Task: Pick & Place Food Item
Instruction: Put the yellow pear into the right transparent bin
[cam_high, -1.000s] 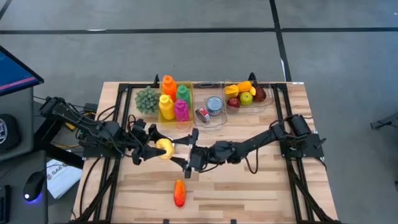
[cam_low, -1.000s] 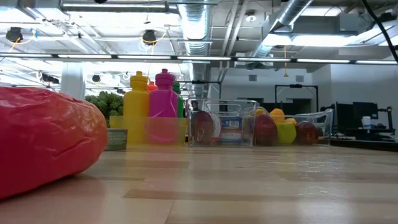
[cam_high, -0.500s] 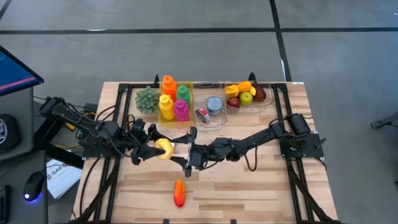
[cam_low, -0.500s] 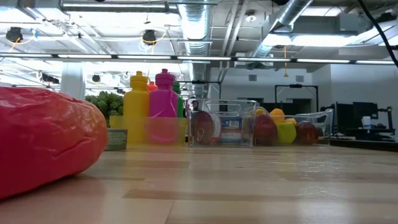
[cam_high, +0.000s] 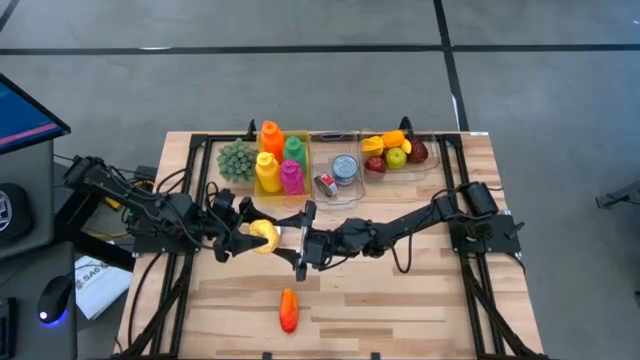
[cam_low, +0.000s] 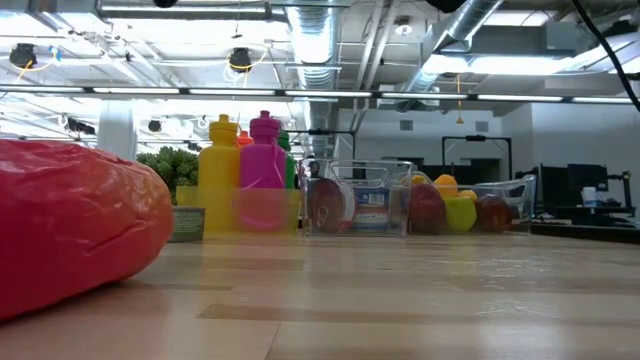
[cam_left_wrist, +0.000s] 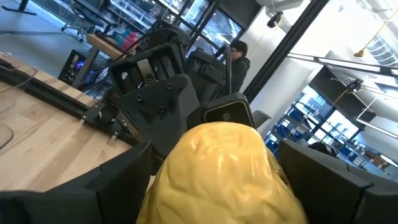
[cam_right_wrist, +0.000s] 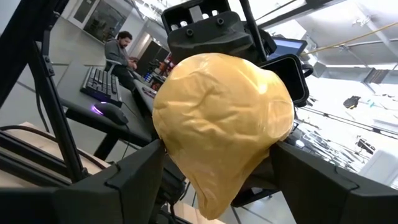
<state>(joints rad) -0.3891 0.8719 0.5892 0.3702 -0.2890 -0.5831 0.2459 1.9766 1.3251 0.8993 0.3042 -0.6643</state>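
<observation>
Meeting over the middle of the pale wooden slatted desk (cam_high: 400, 290), both grippers flank one yellow crinkled plastic-wrapped food item (cam_high: 264, 236), held above the boards. Left gripper (cam_high: 246, 238) reaches in from the item's left; its dark fingers (cam_left_wrist: 112, 186) stand wide on either side of the yellow lump, and contact cannot be told from the wrist view. Right gripper (cam_high: 300, 243) comes from the item's right with fingers (cam_right_wrist: 134, 180) bracketing the same lump, spread fairly wide; its pads appear to press the wrapping, so the item seems held here. Nearer the desk's front edge than the yellow item lies a red and orange wrapped food item (cam_high: 288, 309), alone on the boards. Beyond the yellow item, along the back edge: a green spiky plant-like piece (cam_high: 237, 160), a yellow bin of coloured bottles (cam_high: 279, 160), a clear tray with tins (cam_high: 337, 175), a clear tray of mixed fruit (cam_high: 397, 152).
</observation>
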